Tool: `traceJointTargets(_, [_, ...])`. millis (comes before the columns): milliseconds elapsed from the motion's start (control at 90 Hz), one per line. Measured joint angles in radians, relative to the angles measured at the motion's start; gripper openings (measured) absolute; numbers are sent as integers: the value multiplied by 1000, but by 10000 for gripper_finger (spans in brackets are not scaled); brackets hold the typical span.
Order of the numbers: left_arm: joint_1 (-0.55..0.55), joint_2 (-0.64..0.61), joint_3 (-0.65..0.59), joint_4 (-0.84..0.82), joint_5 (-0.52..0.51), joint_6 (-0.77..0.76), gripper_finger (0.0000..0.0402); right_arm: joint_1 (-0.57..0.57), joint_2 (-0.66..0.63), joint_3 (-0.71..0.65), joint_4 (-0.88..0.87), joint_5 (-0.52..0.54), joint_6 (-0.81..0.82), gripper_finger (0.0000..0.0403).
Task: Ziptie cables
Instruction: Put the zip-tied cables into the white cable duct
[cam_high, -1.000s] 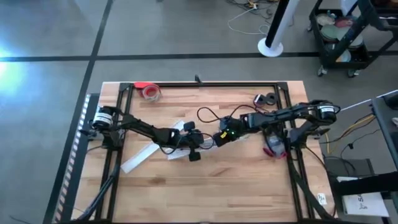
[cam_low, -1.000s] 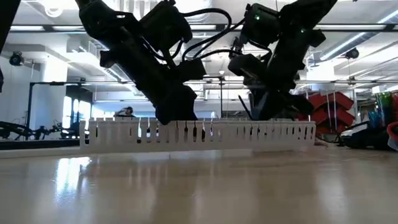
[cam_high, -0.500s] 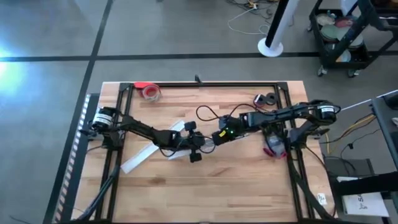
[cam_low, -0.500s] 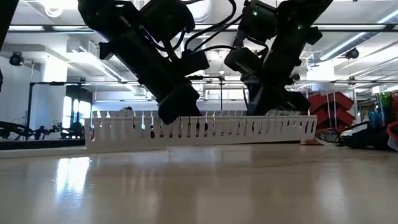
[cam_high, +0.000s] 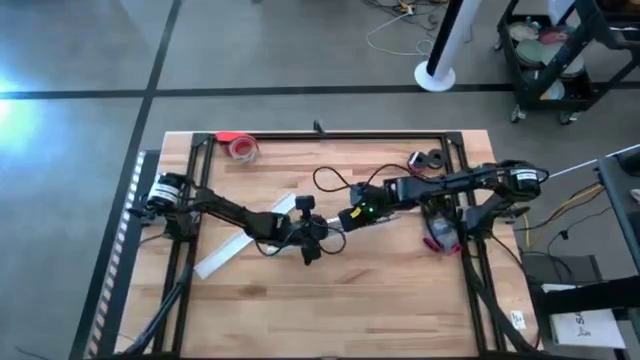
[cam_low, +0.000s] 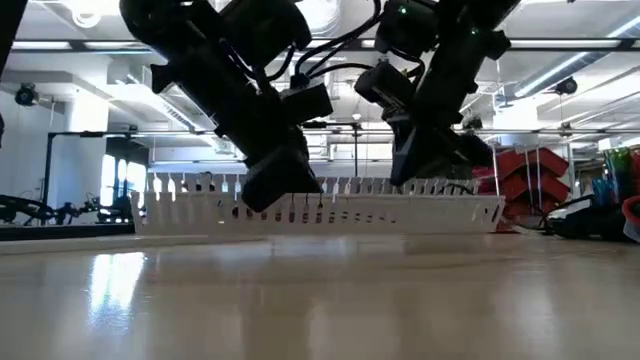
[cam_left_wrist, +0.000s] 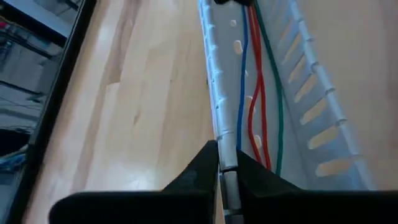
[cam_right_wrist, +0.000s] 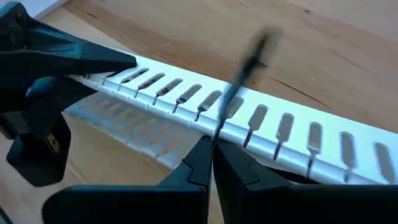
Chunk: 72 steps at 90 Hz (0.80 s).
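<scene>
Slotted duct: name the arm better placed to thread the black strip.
Right, probably: the right gripper pinches the thin black strip at the slotted duct, while the left gripper clamps its wall beside the cables.

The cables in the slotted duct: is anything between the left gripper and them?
No. The left gripper is shut on the white slotted duct's side wall, so that wall is pinched between its fingers, one of them on the same side as the cables lying inside. The duct's top looks open.

You have the slotted tray lying across the desk middle, the cables inside it, the left claw and right claw meeting over it.
</scene>
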Motion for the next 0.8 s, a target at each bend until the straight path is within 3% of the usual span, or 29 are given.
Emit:
traceJointTargets(500, [-6,0,0,20,-4,-27,0,9,1,8,-10,41,-21,0])
traceJointTargets(800, [-7,0,0,34,1,-19,0,16,95,4,6,25,-57,0])
